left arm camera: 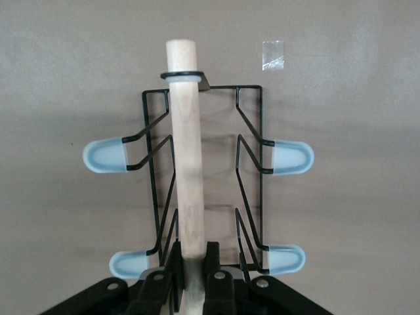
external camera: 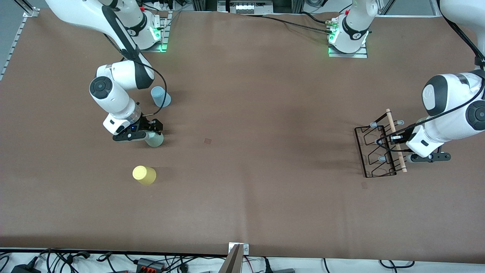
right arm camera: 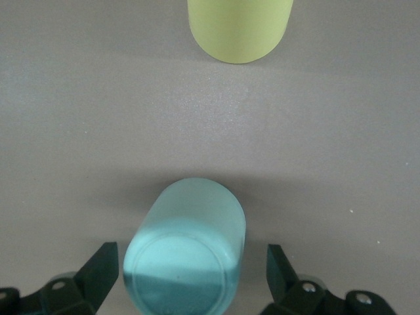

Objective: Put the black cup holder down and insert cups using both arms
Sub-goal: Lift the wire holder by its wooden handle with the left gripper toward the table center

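Left gripper clamped on rack rod; right gripper open around a cup.

The black wire rack stands upright on the table at the left arm's end, its wooden rod pinched between the closed left fingers. At the right arm's end, the right gripper's fingers stand apart on either side of the grey-green cup without touching it. The blue cup sits farther from the front camera, the yellow cup nearer.
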